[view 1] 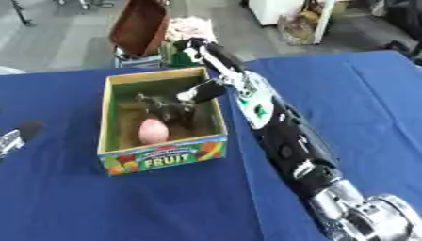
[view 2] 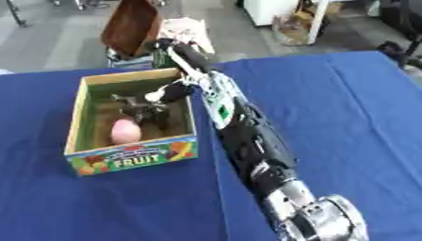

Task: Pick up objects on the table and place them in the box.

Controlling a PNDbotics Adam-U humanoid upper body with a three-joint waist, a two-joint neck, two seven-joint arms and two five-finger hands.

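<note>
the blue table (view 1: 74, 207) fills your view, and your right arm (view 1: 280, 136) runs across it from 5 o'clock up toward 11, long enough to reach over the right wall of the box (view 1: 161, 157). that box, the cardboard one marked fruit, sits at about 10 o'clock from centre with its open top facing you, so you can come in from above.

your right hand (view 1: 169, 107) is above the box, over its far half. its dark fingers are spread and relaxed, and nothing shows between them; it looks to me like a hand that has let go rather than one carrying.

the pink egg-shaped object (view 1: 152, 131) lies on the box floor at 7 o'clock of the hand, well below the fingers and clear of them. it is already where the task wants it.

at 9 o'clock, on the table's edge, a small grey thing (view 1: 10, 141) shows, possibly your left hand, too little to judge.
</note>
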